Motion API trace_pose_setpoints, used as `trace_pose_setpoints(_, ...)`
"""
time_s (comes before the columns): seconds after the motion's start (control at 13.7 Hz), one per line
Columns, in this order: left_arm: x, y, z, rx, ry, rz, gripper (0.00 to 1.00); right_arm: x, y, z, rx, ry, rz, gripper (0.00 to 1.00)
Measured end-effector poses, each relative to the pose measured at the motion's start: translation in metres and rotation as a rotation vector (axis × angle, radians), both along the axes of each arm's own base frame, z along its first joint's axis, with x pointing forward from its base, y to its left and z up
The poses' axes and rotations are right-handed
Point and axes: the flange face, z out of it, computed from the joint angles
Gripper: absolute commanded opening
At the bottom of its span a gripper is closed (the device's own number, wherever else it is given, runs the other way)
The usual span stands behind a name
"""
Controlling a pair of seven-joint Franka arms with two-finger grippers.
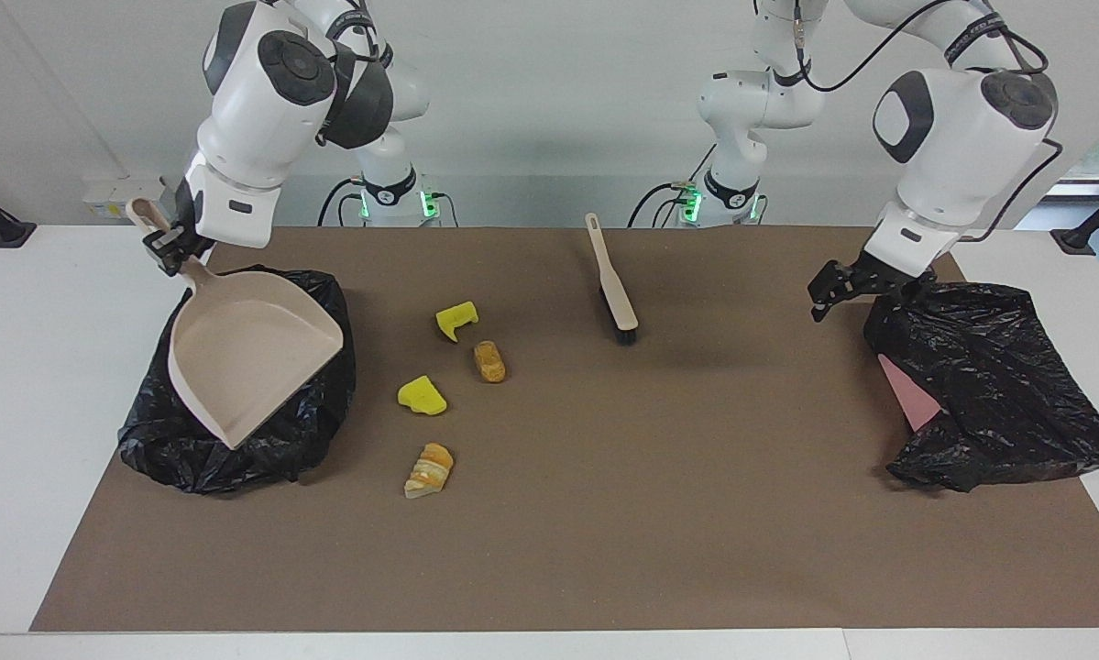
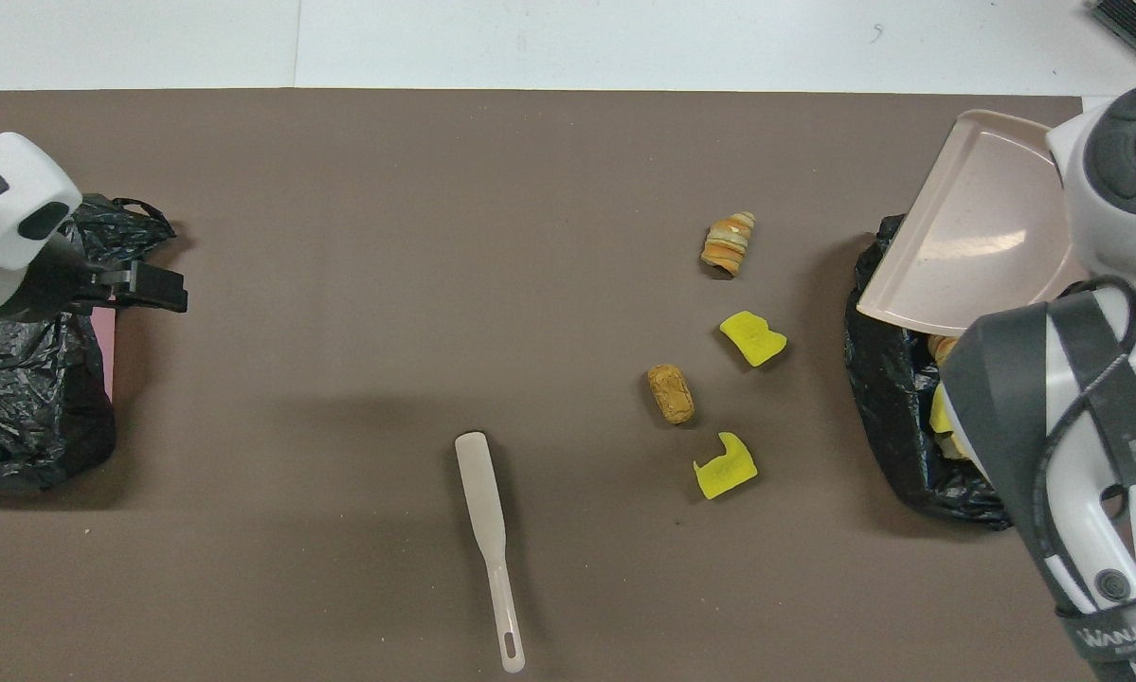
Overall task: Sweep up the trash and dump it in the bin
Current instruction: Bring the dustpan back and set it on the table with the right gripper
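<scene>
My right gripper [image 1: 170, 247] is shut on the handle of the beige dustpan [image 1: 254, 356], which hangs empty and tilted over the black-bag bin [image 1: 237, 449]. From above, the dustpan [image 2: 970, 237] and the arm cover most of that bin [image 2: 890, 379]; a yellow piece [image 2: 937, 417] shows inside. Several trash pieces lie on the brown mat beside the bin: two yellow wedges [image 1: 456, 318] [image 1: 421, 395], a brown lump [image 1: 489, 360] and an orange bread-like piece [image 1: 429, 470]. The brush [image 1: 611, 291] lies alone on the mat. My left gripper [image 1: 840, 286] is open and empty.
A second crumpled black bag [image 1: 989, 385] with a pink sheet [image 1: 911, 394] showing lies at the left arm's end of the table; the left gripper hangs at its edge. The brown mat [image 1: 659, 513] covers most of the white table.
</scene>
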Motion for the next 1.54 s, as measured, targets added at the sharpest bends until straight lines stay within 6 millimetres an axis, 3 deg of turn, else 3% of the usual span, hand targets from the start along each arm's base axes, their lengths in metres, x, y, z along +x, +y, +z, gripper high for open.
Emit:
trace_pose_setpoints(0.07, 0.000, 0.012, 0.010, 0.000, 0.001, -0.003, 1.00, 0.005, 0.015, -0.001, 0.055, -0.046, -0.048, 0.00)
trace_pose_setpoints(0.22, 0.000, 0.023, 0.020, 0.000, -0.004, 0.004, 1.00, 0.017, 0.064, -0.006, 0.120, -0.146, -0.135, 0.00)
trace_pose_setpoints(0.51, -0.007, 0.019, 0.043, 0.000, 0.042, -0.009, 1.00, 0.038, 0.178, -0.037, 0.259, -0.293, -0.340, 0.00)
trace_pose_setpoints(0.73, -0.014, 0.019, 0.061, 0.000, 0.055, -0.016, 1.00, 0.051, 0.231, -0.070, 0.390, -0.324, -0.583, 0.00)
trace_pose_setpoints(1.02, -0.020, 0.020, 0.052, 0.007, 0.076, -0.019, 1.00, 0.043, 0.314, -0.107, 0.504, -0.327, -0.768, 0.00)
trace_pose_setpoints(1.17, -0.021, 0.019, 0.052, 0.009, 0.076, -0.021, 1.00, 0.039, 0.343, -0.125, 0.538, -0.323, -0.814, 0.00)
trace_pose_setpoints(1.39, -0.022, 0.019, 0.052, 0.011, 0.077, -0.022, 1.00, 0.026, 0.393, -0.167, 0.563, -0.328, -0.881, 0.00)
trace_pose_setpoints(1.54, -0.022, 0.018, 0.052, 0.011, 0.077, -0.023, 1.00, 0.020, 0.415, -0.190, 0.584, -0.318, -0.920, 0.00)
